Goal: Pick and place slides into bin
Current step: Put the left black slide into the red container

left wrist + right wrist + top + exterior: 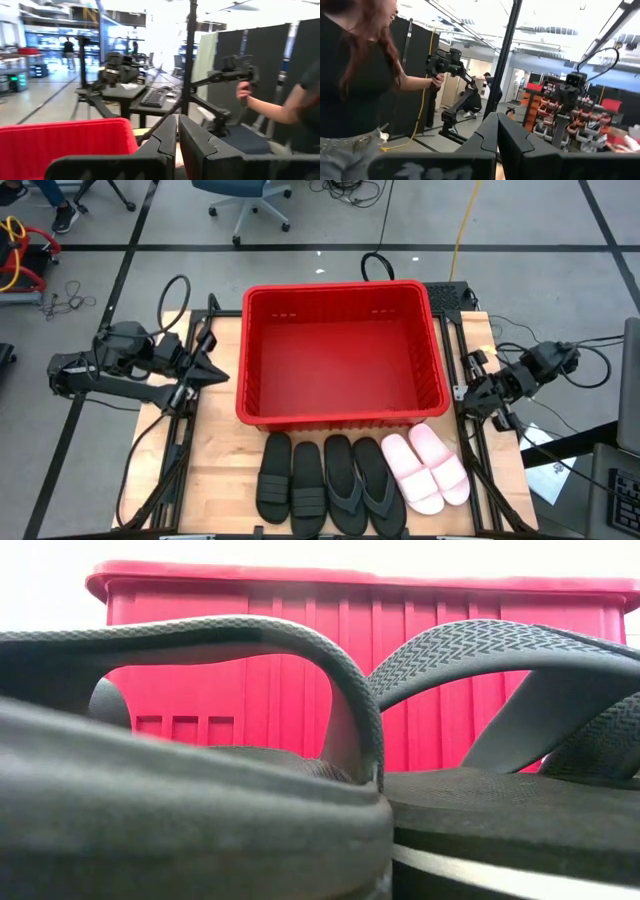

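Six sandals lie sole-down in a row on the table's near part: two black wide-strap slides [292, 480], two black thong flip-flops [358, 480] and two pale pink slides [428, 468]. The red bin [340, 355] stands behind them at the table's middle. In the low view the flip-flops [300, 740] fill the front, with the bin [360, 660] behind. My left gripper [218, 375] is shut and empty at the bin's left side. My right gripper [463, 392] is shut and empty at the bin's right side. The wrist views show the shut left fingers [177, 142] and the shut right fingers [497, 140].
The bin takes most of the table's far half. A person [360, 85] stands at the table's near side beside a leader arm; a forearm and hand [265, 102] show in the left wrist view. Bare wood [215, 460] lies left of the sandals.
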You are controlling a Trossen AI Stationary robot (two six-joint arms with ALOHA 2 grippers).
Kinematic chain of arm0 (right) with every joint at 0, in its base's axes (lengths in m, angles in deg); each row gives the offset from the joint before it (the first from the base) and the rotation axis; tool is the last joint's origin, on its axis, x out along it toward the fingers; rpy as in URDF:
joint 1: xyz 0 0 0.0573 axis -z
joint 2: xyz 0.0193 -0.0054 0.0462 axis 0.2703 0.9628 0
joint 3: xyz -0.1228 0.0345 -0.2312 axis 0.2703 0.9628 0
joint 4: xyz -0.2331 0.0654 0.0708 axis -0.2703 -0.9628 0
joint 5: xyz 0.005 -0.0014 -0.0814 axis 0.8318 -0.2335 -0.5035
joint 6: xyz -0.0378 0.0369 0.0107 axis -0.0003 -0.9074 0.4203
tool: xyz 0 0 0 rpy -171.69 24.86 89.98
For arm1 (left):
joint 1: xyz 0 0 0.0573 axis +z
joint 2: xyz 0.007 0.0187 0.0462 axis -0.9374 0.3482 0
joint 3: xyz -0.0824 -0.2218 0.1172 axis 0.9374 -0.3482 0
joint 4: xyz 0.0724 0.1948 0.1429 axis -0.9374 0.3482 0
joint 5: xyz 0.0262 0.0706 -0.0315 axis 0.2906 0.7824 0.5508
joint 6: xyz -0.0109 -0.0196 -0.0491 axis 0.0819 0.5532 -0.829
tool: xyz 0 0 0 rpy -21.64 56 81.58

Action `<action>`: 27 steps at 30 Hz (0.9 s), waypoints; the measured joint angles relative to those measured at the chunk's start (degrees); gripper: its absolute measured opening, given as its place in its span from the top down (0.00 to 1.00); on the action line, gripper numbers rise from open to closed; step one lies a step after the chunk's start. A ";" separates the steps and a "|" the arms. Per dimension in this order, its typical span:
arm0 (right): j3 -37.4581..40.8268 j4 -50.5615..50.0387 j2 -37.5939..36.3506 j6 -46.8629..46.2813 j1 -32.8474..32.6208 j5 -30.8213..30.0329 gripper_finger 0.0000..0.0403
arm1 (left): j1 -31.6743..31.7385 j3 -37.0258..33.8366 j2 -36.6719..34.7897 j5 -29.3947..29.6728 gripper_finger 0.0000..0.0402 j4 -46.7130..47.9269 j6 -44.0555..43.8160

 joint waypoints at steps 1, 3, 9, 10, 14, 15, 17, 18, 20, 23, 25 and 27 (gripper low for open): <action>0.00 0.15 0.18 0.08 0.00 0.02 1.00 | 0.00 0.00 -0.02 0.98 0.95 0.00 -0.03; 0.00 0.87 0.51 -0.30 0.00 0.02 1.00 | 0.00 0.00 -0.02 2.68 0.95 0.04 -0.04; 0.02 2.75 1.42 0.74 0.00 0.02 1.00 | 0.00 0.00 0.00 5.28 0.95 2.62 -0.23; 0.02 2.77 1.48 1.65 0.00 -0.03 1.00 | 0.00 0.00 0.00 5.98 0.95 3.21 -0.26; 0.02 2.61 1.55 0.62 0.00 0.04 1.00 | 0.00 0.47 0.00 8.79 0.95 6.63 0.05; 0.02 2.63 1.59 -0.89 0.00 -0.05 1.00 | 0.00 1.20 0.00 9.60 0.95 8.41 0.02; 0.02 2.61 1.61 -2.18 0.00 -0.99 1.00 | 0.00 3.63 0.79 11.72 0.95 12.74 -0.06; 0.02 2.61 1.61 -2.67 0.00 -1.91 1.00 | 0.00 5.15 1.45 12.91 0.95 15.20 -0.06; 0.02 2.76 1.61 -3.57 0.00 -4.62 1.00 | 0.00 9.09 3.09 14.53 0.97 20.21 0.48; 0.02 3.34 1.61 -2.99 0.00 -10.28 1.00 | 0.00 15.66 6.73 15.32 0.99 26.34 1.57; 0.04 3.81 1.61 -2.93 0.00 -13.30 1.00 | 0.00 19.16 9.63 15.47 0.99 29.92 1.62; 0.04 4.43 1.61 -2.84 0.00 -15.02 1.00 | -0.04 21.97 12.45 15.21 0.99 33.26 1.60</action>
